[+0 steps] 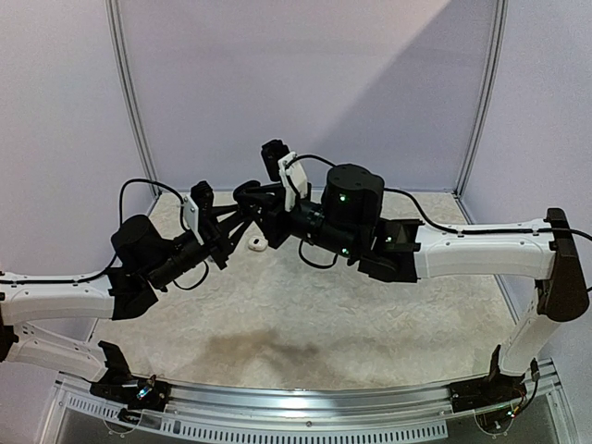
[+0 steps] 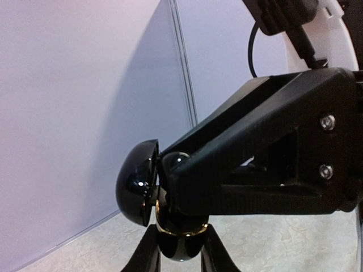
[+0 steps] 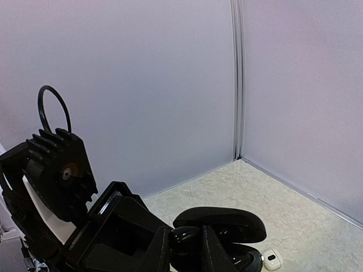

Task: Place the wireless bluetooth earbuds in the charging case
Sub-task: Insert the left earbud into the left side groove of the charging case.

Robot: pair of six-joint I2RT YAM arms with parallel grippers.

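My left gripper (image 2: 180, 231) is shut on the base of a glossy black charging case (image 2: 178, 249) with a gold rim, held in the air with its lid (image 2: 135, 182) swung open. My right gripper (image 3: 187, 233) is shut on a small glossy black earbud (image 3: 190, 239). It holds the earbud right at the case's open mouth (image 3: 244, 262), under the lid (image 3: 227, 220). In the top view both grippers meet above the back middle of the table, the left gripper (image 1: 239, 211) against the right gripper (image 1: 264, 205). Whether the earbud touches its seat is hidden.
A small white earbud-like piece (image 1: 256, 244) lies on the mottled table just below the grippers and shows again as the white piece (image 3: 273, 259). Lilac walls meet in a corner (image 3: 236, 153) behind. Cables loop over both arms.
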